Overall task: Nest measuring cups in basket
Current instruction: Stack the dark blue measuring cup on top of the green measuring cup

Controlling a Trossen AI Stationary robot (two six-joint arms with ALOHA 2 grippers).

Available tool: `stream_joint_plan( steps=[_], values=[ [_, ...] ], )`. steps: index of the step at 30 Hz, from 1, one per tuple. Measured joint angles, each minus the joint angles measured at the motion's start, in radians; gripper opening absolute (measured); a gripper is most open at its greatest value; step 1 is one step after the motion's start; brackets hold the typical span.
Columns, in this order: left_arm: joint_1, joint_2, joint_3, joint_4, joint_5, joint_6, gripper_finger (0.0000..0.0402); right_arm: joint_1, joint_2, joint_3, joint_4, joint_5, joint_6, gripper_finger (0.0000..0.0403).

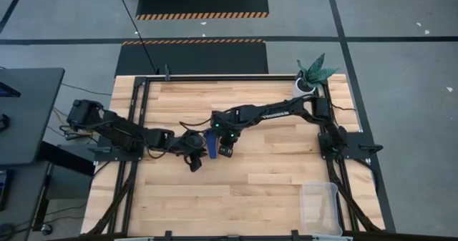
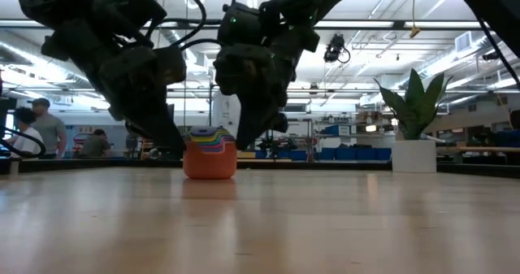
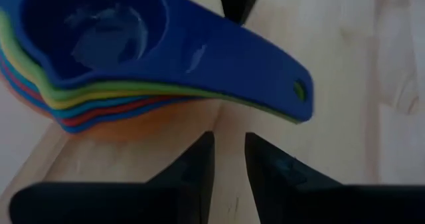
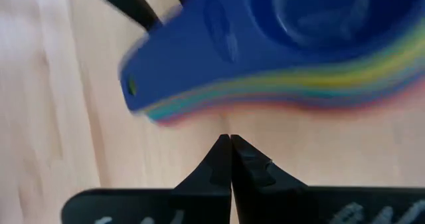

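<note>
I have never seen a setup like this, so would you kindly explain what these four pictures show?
Two dark robot arms work over a wooden table. One picture looks straight down, one sits level with the tabletop, and two come from cameras on the arms' wrists. Mid-table stands a nested stack of coloured plastic measuring cups, orange at the bottom, dark blue on top. The left tool, slightly parted, and the right tool, closed, flank the stack; neither holds anything. A clear plastic rectangular basket waits at a table corner, a potted plant at another.

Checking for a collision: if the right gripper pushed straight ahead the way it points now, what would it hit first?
Probably the handles of the nested measuring cups, lying right ahead of the shut right gripper, though the depth is hard to judge.
</note>
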Motion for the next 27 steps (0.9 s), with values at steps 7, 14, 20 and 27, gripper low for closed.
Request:
stream_joint_plan(
  steps=[7,14,20,27],
  values=[
    [0.0,0.037,-0.001,0.067,0.0,-0.003,0.0091,0.006,0.024,0.001,0.049,-0.033,0.006,0.0002],
    [-0.001,0.055,-0.001,0.111,0.015,-0.005,0.0091,0.005,0.024,0.0,0.124,-0.025,0.004,0.0002],
    [0.0,0.057,-0.001,0.104,0.041,-0.011,0.0091,0.006,0.024,0.0,0.135,-0.029,0.004,0.0002],
    [-0.002,0.056,-0.001,0.027,0.051,-0.018,0.0091,0.003,0.024,0.001,0.099,-0.029,0.006,0.0002]
  ],
)
